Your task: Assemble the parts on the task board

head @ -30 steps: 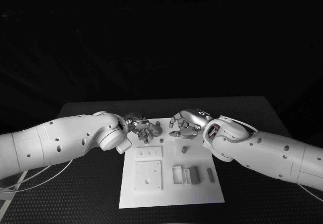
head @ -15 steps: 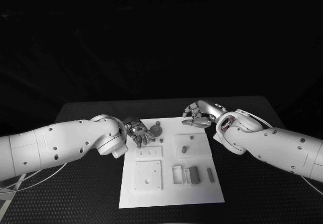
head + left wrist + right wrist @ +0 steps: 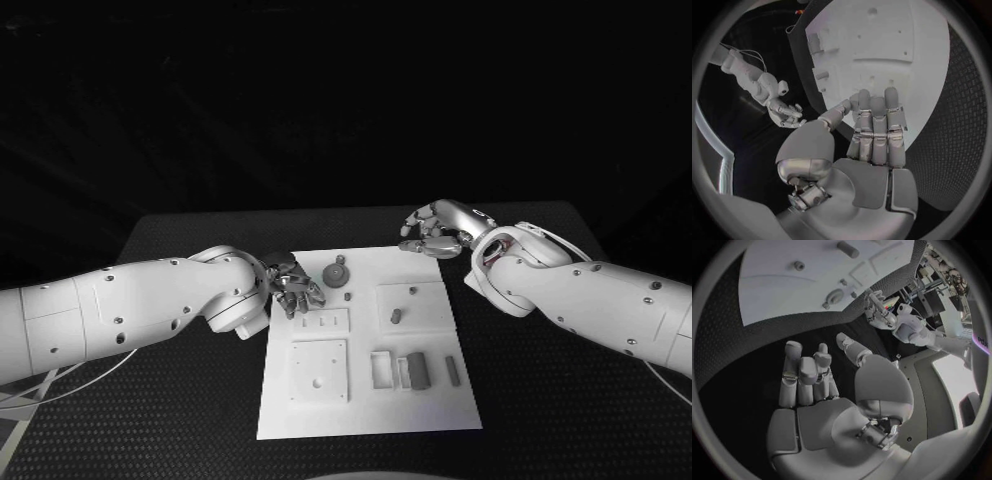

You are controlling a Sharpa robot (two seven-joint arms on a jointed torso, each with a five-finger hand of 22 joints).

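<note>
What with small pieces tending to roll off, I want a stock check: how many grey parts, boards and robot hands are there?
Grey parts: 7 (round piece, small peg, two knobs, short cylinder, block, thin bar)
Task board: 1
Hands: 2 (left hand, right hand)
Total: 10

Centred on the table [image 3: 188, 235]: the task board [image 3: 368, 415]. On its far part, a round part [image 3: 338, 275]; right of that, an upright part [image 3: 395, 317]. Nearer, toward the right, a block part [image 3: 417, 370] beside a slim part [image 3: 451, 372]. At the far left edge, the left hand [image 3: 294, 287]; beyond the far right corner, the right hand [image 3: 437, 231].
</note>
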